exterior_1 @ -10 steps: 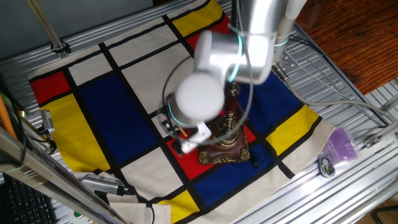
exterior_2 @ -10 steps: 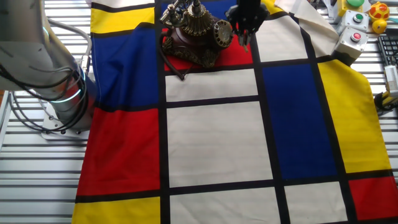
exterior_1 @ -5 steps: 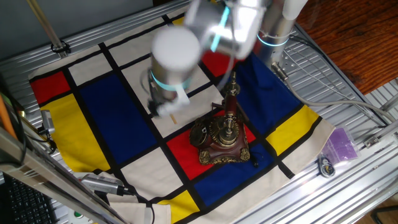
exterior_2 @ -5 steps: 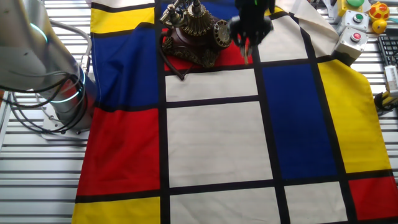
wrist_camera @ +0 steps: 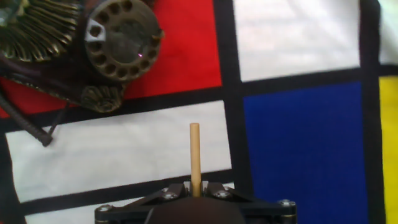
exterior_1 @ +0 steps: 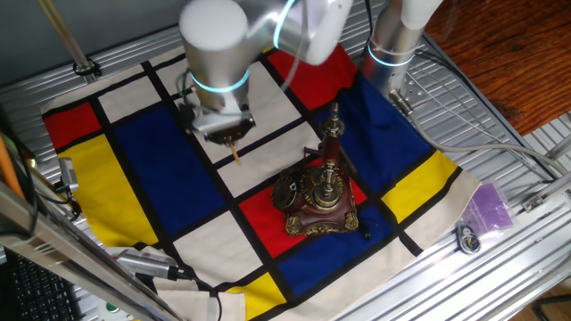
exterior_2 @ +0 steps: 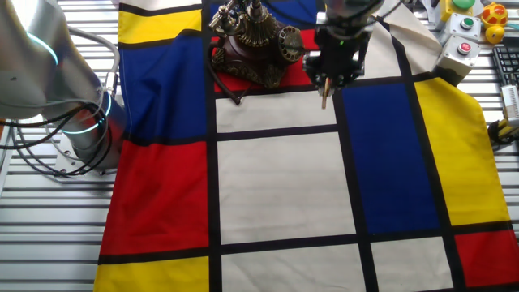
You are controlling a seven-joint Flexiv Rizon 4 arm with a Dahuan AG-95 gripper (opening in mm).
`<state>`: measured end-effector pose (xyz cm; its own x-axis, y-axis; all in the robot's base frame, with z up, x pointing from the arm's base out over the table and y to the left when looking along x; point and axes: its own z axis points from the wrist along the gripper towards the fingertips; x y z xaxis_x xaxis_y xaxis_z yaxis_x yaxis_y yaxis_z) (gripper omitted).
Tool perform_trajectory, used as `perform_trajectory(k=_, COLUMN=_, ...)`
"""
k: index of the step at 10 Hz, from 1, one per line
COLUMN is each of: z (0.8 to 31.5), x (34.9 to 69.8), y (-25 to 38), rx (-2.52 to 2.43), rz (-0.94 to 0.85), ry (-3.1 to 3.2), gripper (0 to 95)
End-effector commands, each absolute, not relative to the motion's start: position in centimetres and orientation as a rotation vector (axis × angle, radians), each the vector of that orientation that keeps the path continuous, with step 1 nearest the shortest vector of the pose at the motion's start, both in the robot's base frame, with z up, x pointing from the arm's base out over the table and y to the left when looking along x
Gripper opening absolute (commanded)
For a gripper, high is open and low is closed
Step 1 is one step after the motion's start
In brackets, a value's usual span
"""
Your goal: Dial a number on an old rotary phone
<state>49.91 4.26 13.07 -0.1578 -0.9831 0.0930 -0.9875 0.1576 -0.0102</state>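
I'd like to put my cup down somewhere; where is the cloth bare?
The big white panel and the blue one beside it lie bare. It is crowded at the far edge, around the phone and the gripper holding a stick.

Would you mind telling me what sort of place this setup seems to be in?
Probably a robotics lab bench: a robot arm stands on a slatted aluminium table, with button boxes at its edge and a phone staged on a colour-block cloth.

Silver-grey rounded arm [exterior_1: 268, 27] with glowing cyan joint rings; black gripper [exterior_2: 336, 65]; silver screws
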Motion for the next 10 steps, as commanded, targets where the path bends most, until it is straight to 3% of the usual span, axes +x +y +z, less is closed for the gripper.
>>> perform_trajectory(k=1, z=12.6, x=49.4, y=2.4, rx=2.024, rz=0.154, ry=-2.318, gripper=0.0)
perform_trajectory(k=4, z=11.8, x=49.0, y=1.3, rx=2.079, rz=0.173, ry=-2.283, gripper=0.0)
perform_trajectory(k=5, z=11.8, x=48.9, y=1.3, rx=2.077, rz=0.18, ry=-2.277, gripper=19.0)
perform_trajectory(k=6, z=11.7, x=48.9, y=1.3, rx=2.086, rz=0.178, ry=-2.275, gripper=19.0)
perform_trajectory(k=7, z=11.7, x=48.9, y=1.3, rx=2.095, rz=0.176, ry=-2.273, gripper=38.0)
perform_trajectory(k=9, z=11.7, x=48.9, y=1.3, rx=2.082, rz=0.177, ry=-2.286, gripper=38.0)
perform_trajectory(k=10, z=11.7, x=49.0, y=1.4, rx=1.995, rz=0.162, ry=-2.378, gripper=19.0)
